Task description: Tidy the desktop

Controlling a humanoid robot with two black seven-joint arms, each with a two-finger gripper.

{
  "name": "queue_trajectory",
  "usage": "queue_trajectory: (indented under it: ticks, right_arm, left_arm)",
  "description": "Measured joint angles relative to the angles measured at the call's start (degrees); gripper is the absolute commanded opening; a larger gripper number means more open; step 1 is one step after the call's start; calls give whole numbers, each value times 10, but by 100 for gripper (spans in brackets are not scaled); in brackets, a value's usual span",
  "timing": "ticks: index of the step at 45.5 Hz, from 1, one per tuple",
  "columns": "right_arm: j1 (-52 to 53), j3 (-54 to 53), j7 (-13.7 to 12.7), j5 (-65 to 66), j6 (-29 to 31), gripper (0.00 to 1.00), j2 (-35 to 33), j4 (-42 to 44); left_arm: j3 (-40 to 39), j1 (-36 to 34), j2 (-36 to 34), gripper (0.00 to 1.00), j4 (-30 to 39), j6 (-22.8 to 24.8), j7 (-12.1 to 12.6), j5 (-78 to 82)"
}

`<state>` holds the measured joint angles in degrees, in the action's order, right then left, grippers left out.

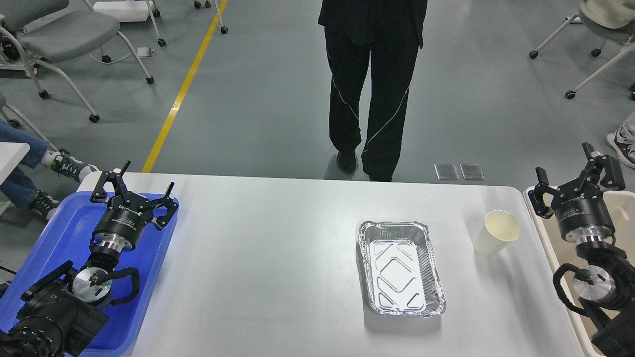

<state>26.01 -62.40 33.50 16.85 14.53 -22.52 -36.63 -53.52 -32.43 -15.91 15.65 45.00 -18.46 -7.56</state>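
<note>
Grey floor with a yellow line fills the far part of the room, and on it stands a person in black trousers point(369, 99) just behind the far edge of the large white rectangular desktop point(278, 267), which takes the whole middle of the view.

At the left edge of this desktop lies a blue plastic tray point(59, 233). Our left gripper point(134, 187) hangs over the far right part of this tray, and its two black fingers are spread wide with nothing between them. Grey chairs on wheels point(54, 34) stand on the floor far to the left.

Further right, on the right half of the desktop, rests a shiny rectangular aluminium foil tray point(401, 267), with nothing inside it. Near its right side, but apart from it, stands a cream paper cup point(496, 233), which leans to the right, with its open mouth visible to us.

At the right edge of the desktop we see a beige rimmed bin point(543, 233). Our right gripper point(565, 174) is above this bin, its fingers also wide apart and holding nothing.
</note>
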Motion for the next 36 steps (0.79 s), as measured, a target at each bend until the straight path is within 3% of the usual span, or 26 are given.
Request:
queue_trajectory:
  ticks: [36]
  right_arm:
    - [-4, -2, 0, 0, 0, 100, 0, 8]
  left_arm:
    - [0, 0, 0, 100, 0, 0, 0, 0]
